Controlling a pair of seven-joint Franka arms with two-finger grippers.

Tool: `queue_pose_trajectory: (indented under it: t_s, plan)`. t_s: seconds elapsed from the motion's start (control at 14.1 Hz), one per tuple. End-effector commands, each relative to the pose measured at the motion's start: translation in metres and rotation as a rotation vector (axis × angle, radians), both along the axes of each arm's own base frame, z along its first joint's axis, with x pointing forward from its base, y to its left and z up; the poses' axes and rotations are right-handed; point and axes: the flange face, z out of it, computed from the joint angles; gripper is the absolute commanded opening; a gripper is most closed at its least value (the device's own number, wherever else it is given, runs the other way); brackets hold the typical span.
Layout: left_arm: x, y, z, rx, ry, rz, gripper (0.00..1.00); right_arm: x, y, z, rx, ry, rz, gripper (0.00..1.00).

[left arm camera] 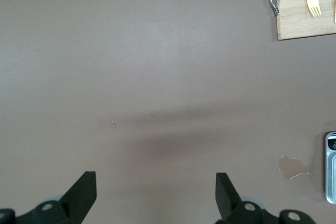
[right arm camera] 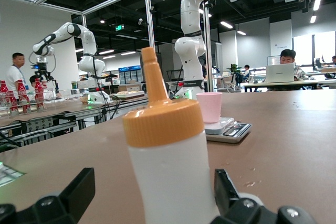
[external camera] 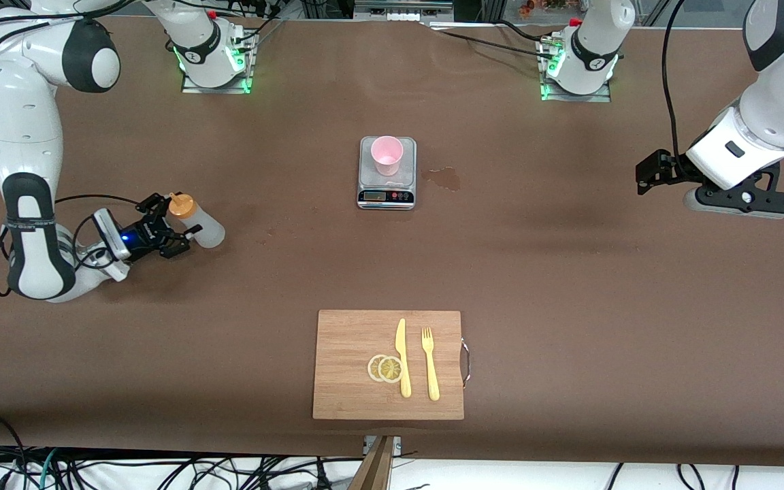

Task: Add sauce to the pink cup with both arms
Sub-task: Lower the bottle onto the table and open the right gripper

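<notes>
sauce (right arm camera: 168, 171): its bottom is cut off by the edge of the right wrist view.
right hand (right arm camera: 152, 203): only the two finger tips show there, and the rest is cut off.
left hand (left arm camera: 156, 195): only its finger tips show in the left wrist view.
scale (left arm camera: 331, 167): just a thin strip shows at the edge of the left wrist view.
scale screen (external camera: 372, 196): the numbers are too small to read.
cutting board (left arm camera: 302, 19): only one corner shows.
</notes>
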Motion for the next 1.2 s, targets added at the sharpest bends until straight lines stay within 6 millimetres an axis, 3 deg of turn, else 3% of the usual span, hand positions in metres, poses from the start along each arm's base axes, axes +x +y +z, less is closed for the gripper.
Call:
queue_pose_trajectory:
  t_s: [0.0,0.28,0.64,0.92,1.13]
  plan:
    - [0.002,-0.002,0.004,-0.023,0.009,-0.012,1.00,0.000,-0.023,0.009,0.005,-0.035,-0.004,1.00]
    - [0.001,-0.002,0.005,-0.023,0.008,-0.009,1.00,0.008,-0.030,0.020,0.007,-0.064,-0.021,1.00]
    - [0.001,-0.002,0.005,-0.023,0.008,-0.009,1.00,0.021,-0.063,0.083,-0.121,-0.070,0.020,1.00]
    - [0.001,-0.002,0.005,-0.023,0.008,-0.009,1.00,0.032,-0.084,0.175,-0.380,-0.101,0.008,1.00]
    - [0.001,-0.002,0.005,-0.023,0.008,-0.009,1.00,0.028,-0.090,0.242,-0.588,-0.063,-0.053,1.00]
